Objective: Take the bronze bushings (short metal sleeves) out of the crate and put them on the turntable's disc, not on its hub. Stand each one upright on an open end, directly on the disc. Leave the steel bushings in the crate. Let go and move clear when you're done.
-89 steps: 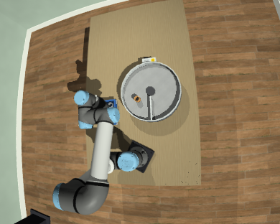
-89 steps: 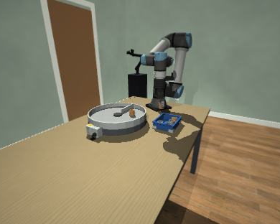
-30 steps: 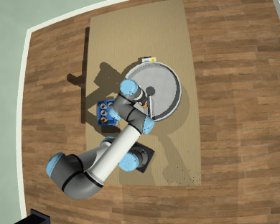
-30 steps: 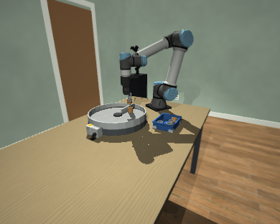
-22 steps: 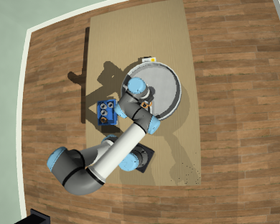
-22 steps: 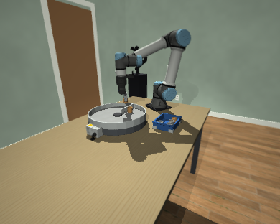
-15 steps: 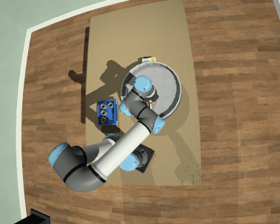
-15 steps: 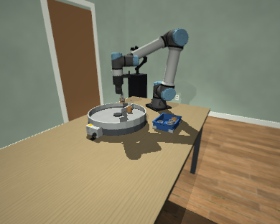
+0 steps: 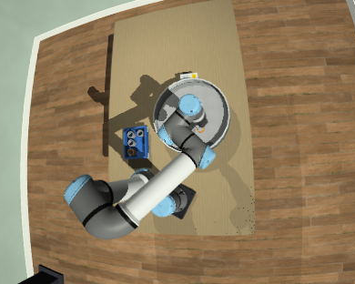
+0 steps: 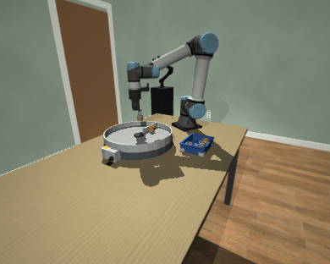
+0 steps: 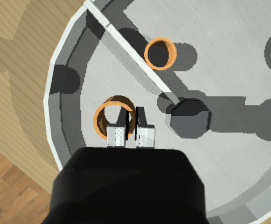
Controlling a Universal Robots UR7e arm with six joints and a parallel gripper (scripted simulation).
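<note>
My gripper (image 11: pixel 132 116) is shut on the wall of a bronze bushing (image 11: pixel 113 116), one finger inside its bore, and holds it above the turntable's grey disc (image 11: pixel 206 75) near the rim. It also shows in the exterior view (image 10: pixel 139 114), hanging over the disc's far side. A second bronze bushing (image 11: pixel 160 53) stands upright on the disc (image 10: pixel 151 128), apart from the dark hub (image 11: pixel 189 117). The blue crate (image 9: pixel 136 142) holds steel bushings (image 9: pixel 136 136) and one bronze bushing (image 9: pixel 134 152).
The turntable (image 10: pixel 138 139) has a raised rim and a white control box (image 10: pixel 108 154) at its front. A thin white bar (image 11: pixel 136 57) runs from the hub to the rim. The arm's base (image 10: pixel 188 112) stands behind the crate (image 10: pixel 196 144).
</note>
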